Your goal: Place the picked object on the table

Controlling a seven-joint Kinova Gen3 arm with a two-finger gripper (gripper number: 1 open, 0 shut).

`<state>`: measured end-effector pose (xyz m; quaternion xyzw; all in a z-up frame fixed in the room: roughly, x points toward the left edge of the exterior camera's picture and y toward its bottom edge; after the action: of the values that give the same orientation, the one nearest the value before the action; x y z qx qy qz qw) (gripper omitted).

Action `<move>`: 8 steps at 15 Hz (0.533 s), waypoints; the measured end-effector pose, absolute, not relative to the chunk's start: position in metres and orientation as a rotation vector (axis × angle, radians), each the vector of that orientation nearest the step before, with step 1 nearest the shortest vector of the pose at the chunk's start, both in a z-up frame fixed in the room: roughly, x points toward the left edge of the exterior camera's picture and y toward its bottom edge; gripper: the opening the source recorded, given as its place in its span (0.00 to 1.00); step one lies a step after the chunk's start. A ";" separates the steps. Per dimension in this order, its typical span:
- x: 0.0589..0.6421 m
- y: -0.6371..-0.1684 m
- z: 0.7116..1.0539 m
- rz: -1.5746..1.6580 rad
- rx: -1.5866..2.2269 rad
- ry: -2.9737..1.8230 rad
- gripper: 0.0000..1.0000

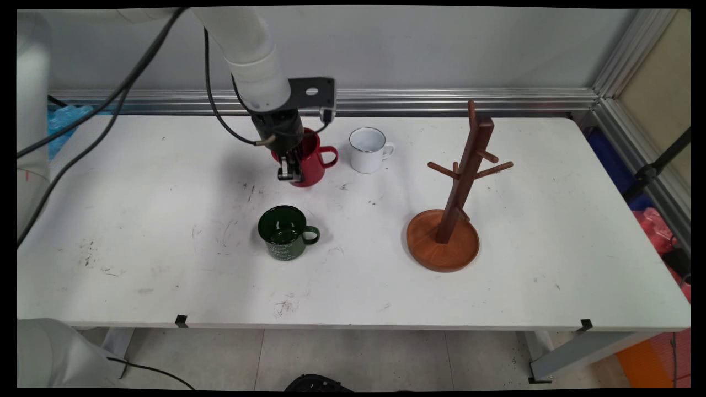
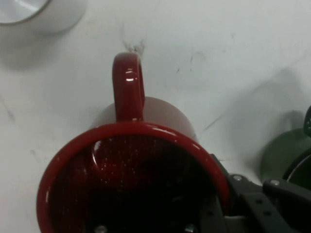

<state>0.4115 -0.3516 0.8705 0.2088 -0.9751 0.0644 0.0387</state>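
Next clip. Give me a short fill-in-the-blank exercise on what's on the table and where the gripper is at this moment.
1. The gripper is at the rim of the ____ mug.
2. The mug standing between the red mug and the wooden mug tree is ____.
3. The pegs of the mug tree hold ____ mugs.
4. The mug nearest the table's front edge is ____.

Missing words: red; white; no; green

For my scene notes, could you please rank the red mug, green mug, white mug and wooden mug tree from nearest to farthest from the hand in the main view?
1. red mug: right at the hand, which is down at its rim.
2. green mug: in front of the hand, toward the table's near edge.
3. white mug: to the right, beyond the red mug; close to the green mug's rank.
4. wooden mug tree: far right.
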 end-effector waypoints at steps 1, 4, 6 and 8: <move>0.410 -0.353 0.865 0.189 0.641 -2.996 0.00; 0.407 -0.358 0.851 0.174 0.642 -3.011 0.00; 0.405 -0.360 0.844 0.171 0.642 -3.016 0.00; 0.403 -0.362 0.839 0.168 0.643 -3.021 0.00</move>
<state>0.4032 -0.3618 0.8390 0.2079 -0.9763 0.0544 0.0243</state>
